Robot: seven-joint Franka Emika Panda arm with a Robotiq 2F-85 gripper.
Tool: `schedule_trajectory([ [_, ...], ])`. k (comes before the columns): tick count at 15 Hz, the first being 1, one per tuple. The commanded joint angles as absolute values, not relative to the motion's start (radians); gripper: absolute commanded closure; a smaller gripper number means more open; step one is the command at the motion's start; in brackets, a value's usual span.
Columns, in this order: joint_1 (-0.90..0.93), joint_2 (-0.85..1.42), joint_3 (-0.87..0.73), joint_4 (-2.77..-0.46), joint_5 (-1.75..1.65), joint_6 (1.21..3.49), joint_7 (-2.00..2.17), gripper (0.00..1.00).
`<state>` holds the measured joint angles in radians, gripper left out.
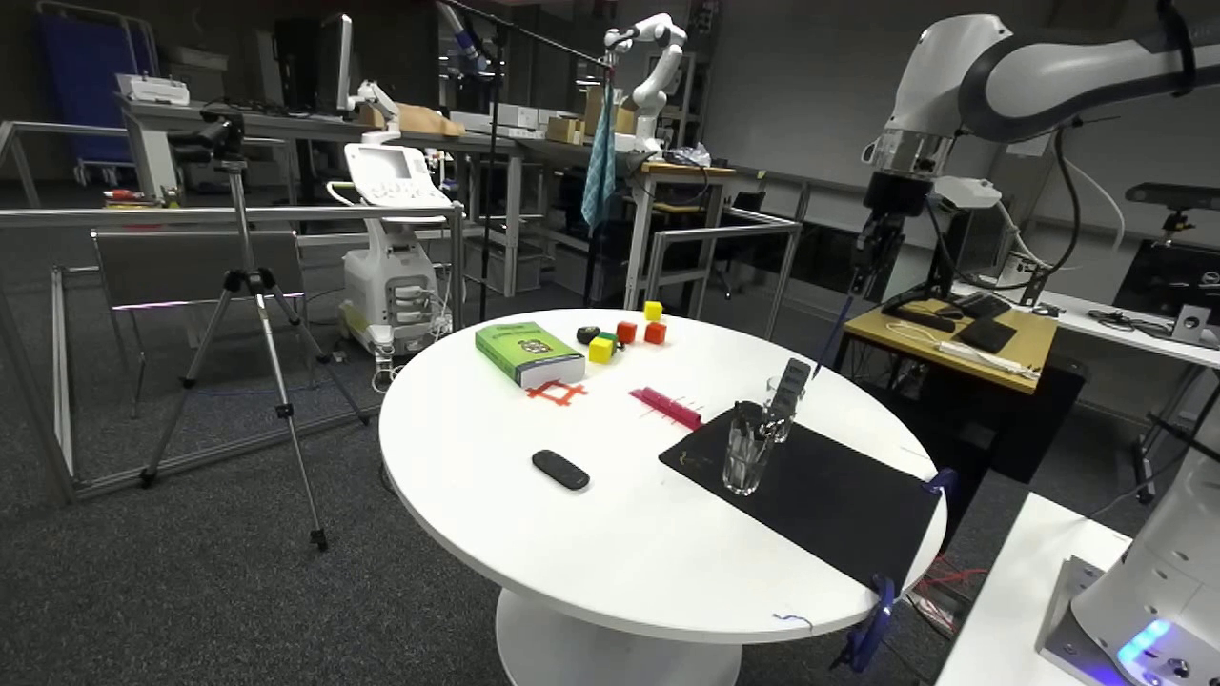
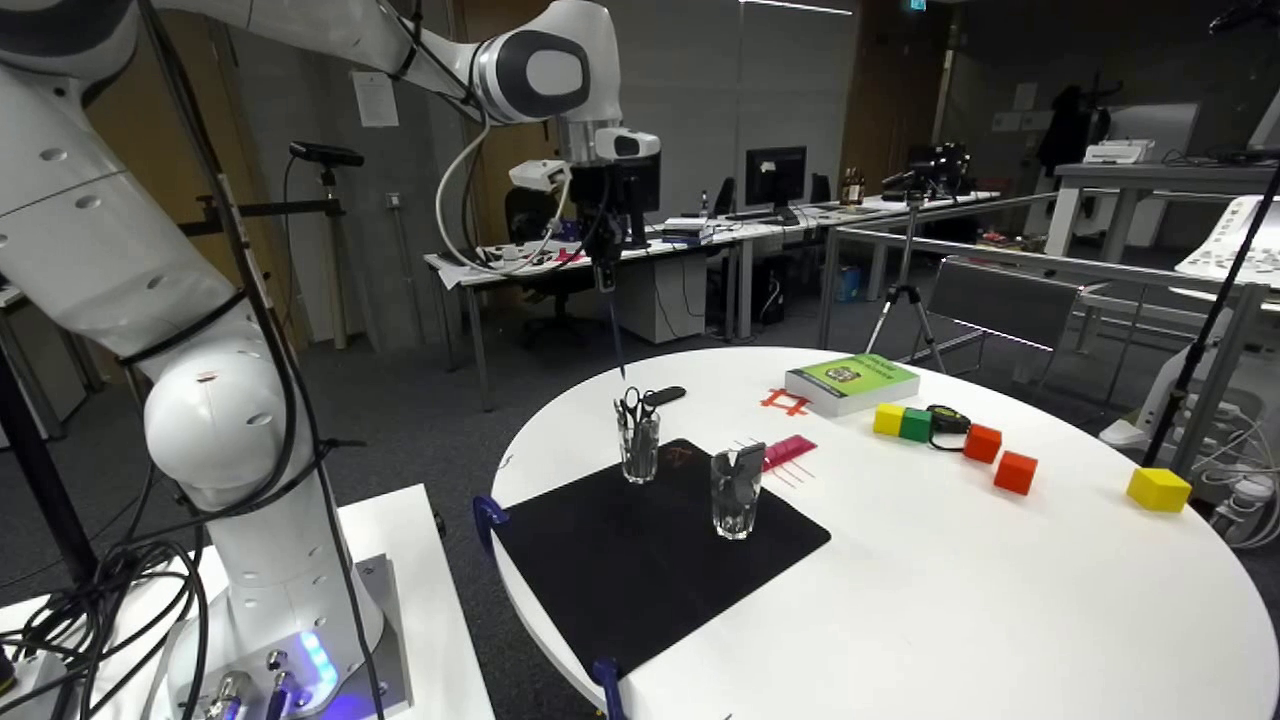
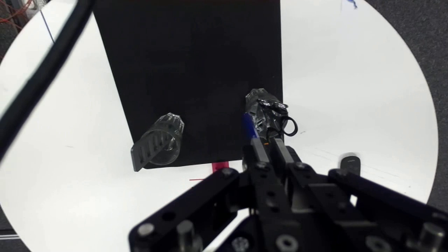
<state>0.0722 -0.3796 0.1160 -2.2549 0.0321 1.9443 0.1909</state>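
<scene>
Blue stick [image 3: 250, 125], maybe a pen, pokes down from the fingers [image 3: 260, 150] that pinch its top; it seems light and stiff, best held there.

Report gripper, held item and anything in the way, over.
Gripper shut on thin blue rod. Rod pointing down, tip apart from glass holding scissors. Possible obstacles: that glass, plus second glass with slotted tool.

The white arm [image 2: 150, 265] has dark grey joint covers [image 2: 511, 75] and strapped-on black cables [image 2: 250, 275]; the black, grey-tipped fingers [image 3: 260, 150] show silver screws [image 3: 228, 172].
</scene>
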Motion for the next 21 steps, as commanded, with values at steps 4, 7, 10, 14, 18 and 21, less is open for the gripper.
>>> schedule_trajectory([
  [4, 0.004, -0.414, 0.063, -2.290, -0.031, 1.964, 0.179, 0.98],
  [7, -0.025, -0.399, 0.022, -2.293, -0.036, 1.988, 0.165, 0.98],
  [10, -0.047, -0.378, -0.019, -2.289, -0.026, 2.044, 0.142, 0.98],
  [14, -0.062, -0.335, -0.061, -2.280, -0.012, 2.132, 0.099, 0.98],
  [18, -0.066, -0.263, -0.082, -2.258, 0.002, 2.180, 0.086, 0.98],
  [21, -0.064, -0.205, -0.090, -2.238, 0.013, 2.201, 0.083, 0.98],
])
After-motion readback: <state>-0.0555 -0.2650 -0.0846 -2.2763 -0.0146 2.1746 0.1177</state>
